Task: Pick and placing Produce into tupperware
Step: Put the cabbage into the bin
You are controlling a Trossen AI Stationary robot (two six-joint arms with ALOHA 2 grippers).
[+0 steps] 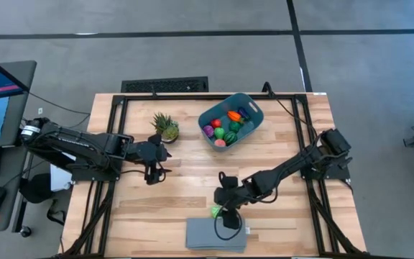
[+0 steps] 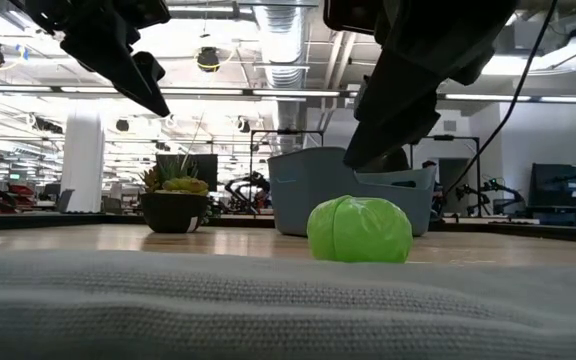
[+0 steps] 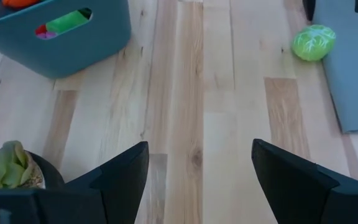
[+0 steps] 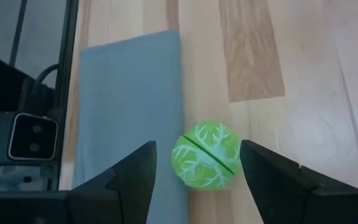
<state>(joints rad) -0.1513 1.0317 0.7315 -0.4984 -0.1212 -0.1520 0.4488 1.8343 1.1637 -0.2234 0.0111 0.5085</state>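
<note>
Right gripper (image 4: 194,171) poised above green cabbage toy (image 4: 206,155), fingers spread either side, not yet closed; toy near desk's front edge, touching grey-blue slab (image 4: 129,106). Next: lower, close, carry to teal bin (image 1: 230,120). Left gripper (image 1: 152,171) idle, part-open, mid-desk.

Your right arm reaches from the right edge diagonally across the counter, elbow bent, wrist pitched down near the front edge. Its right gripper (image 4: 194,171) hangs low, jaws apart, nothing between them gripped. Your left arm stretches in from the left side, roughly level. The left gripper (image 3: 197,165) sits raised above the counter, jaws parted and empty.
</note>
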